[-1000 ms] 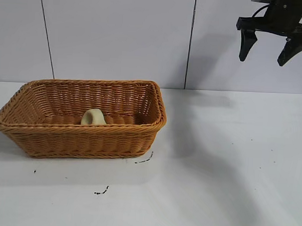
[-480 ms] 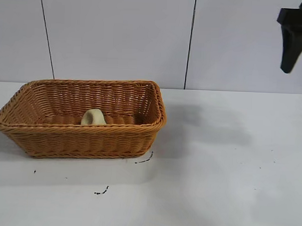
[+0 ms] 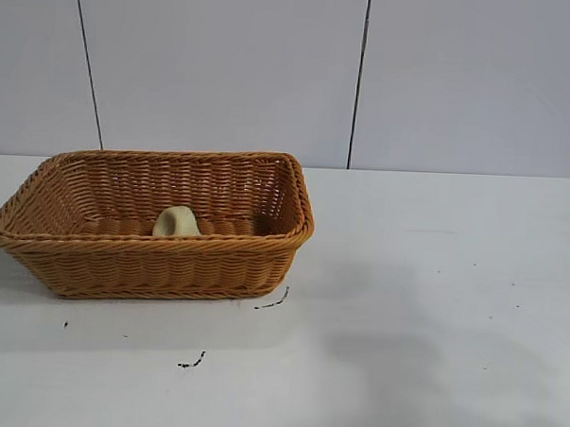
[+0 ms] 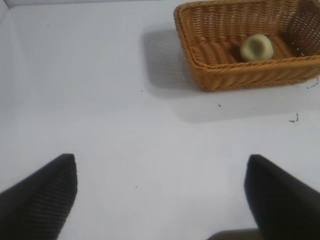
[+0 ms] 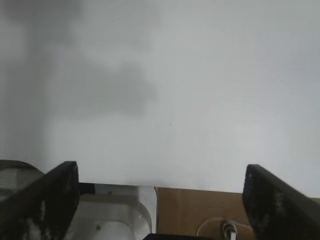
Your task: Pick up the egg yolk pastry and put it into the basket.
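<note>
The small pale yellow-cream egg yolk pastry (image 3: 176,222), a round puck with a hollow top, is sitting tilted on the floor of the large orange-brown woven wicker basket (image 3: 150,264), close to its near wall. The basket is resting on the left part of the white table (image 3: 432,305), and a wide stretch of bare tabletop is lying open to its right and in front. The left gripper (image 4: 160,200) is hovering over bare table well apart from the basket, fingers spread wide, holding nothing. The right gripper (image 5: 160,200) is hanging over the table's edge, fingers likewise spread and holding nothing.
</note>
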Available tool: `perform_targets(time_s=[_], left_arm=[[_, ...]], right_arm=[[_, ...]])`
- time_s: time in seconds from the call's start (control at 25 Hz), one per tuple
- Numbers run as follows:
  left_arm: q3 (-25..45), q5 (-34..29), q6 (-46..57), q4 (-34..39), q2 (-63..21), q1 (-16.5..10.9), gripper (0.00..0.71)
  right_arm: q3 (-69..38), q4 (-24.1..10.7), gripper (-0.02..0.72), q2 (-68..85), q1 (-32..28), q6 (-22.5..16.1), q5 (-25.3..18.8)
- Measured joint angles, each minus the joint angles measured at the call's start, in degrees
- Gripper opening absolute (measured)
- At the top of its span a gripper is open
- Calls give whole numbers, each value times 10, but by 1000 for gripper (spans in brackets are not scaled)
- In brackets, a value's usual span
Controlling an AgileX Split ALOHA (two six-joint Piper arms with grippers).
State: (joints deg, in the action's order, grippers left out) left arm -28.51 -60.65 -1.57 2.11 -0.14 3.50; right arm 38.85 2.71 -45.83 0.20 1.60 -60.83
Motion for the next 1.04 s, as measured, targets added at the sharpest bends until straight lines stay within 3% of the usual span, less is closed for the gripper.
perform_targets(time_s=[0.2,0.52,1.04], left_arm=[[0,0,0,0,0,0,693],[0,0,0,0,0,0,693],[0,0,0,0,0,0,693]], right_arm=[[-98,5,634,194,0,0,21],[-105,6,634,435,0,-1,22],[-106,13,634,462,0,-2,22]])
